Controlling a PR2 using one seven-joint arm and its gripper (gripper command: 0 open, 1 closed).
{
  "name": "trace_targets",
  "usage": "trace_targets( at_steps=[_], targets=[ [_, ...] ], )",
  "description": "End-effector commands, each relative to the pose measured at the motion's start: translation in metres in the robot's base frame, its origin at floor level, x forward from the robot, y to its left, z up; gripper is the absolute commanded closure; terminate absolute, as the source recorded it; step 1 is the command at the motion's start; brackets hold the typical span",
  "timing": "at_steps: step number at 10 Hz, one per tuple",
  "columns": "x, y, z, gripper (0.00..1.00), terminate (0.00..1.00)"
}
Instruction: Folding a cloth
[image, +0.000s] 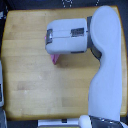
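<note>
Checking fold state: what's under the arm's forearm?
Only a small pink corner of the cloth pokes out below the forearm, on the wooden table. The rest, and the claw, are hidden.

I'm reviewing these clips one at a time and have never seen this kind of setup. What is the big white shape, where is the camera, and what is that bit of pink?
There is a single picture here, taken by a camera off the arm that looks down on a light wooden tabletop.

The big white shape is one arm of a PR2 robot. It comes up along the exterior view's right, then bends across toward the left. Its boxy white end section covers the gripper, so the fingers cannot be seen.

The pink bit is a thin pink-magenta cloth. Only a small corner shows, peeking out below the arm's end; the rest is hidden beneath it. The picture does not show whether the gripper is actually holding the cloth or only above it.

Dark and pale shapes sit at the picture's edges, too cut off to identify.
</note>
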Motion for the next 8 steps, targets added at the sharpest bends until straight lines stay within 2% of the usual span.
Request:
trace_targets(
  at_steps=[1,3,4,5,8],
  targets=[
    [0.032,0.040,-0.032,1.00,0.00],
    [0.072,0.035,-0.048,1.00,0.00],
    [0.078,0.033,-0.050,1.00,0.00],
    [0.102,0.025,-0.054,1.00,0.00],
    [0.146,0.019,-0.061,1.00,0.00]
  ],
)
